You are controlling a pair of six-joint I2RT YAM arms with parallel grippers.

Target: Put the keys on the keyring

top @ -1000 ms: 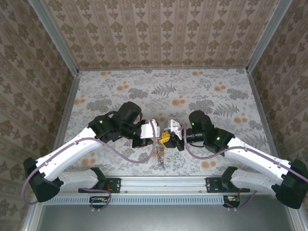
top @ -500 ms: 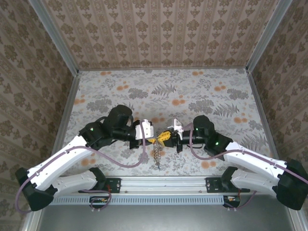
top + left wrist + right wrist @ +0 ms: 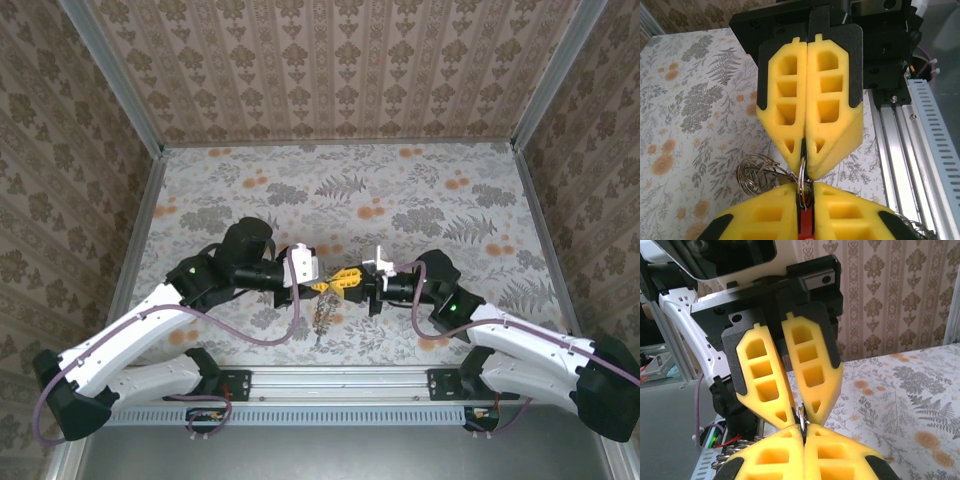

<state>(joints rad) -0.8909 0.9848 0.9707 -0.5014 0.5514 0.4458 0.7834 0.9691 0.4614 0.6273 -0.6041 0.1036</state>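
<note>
Just toward 6 o'clock from the middle of the floral bench (image 3: 400, 190), the left gripper (image 3: 327, 287) and the right gripper (image 3: 344, 281) meet tip to tip. The left arm reaches in from 8 o'clock and the right from 4 o'clock. The keyring (image 3: 321, 318) is caught at that meeting point, above the bench, and its chain-textured length hangs from it toward 6 o'clock.

In the left wrist view the right gripper's yellow fingers (image 3: 832, 125) come down from 12 o'clock with jaws pressed together, nipping a thin silvery loop of the keyring at their very tips. The same loop runs on into the narrow gap of the left jaws at 6 o'clock, where a red sliver (image 3: 805, 227) sits between the pads; I cannot tell what it is. More coils of wire (image 3: 756, 172) bunch at 9 o'clock of the tips.

In the right wrist view the left jaws stand in a slim V, almost shut on the metal, while the right jaws show only a seam
</note>
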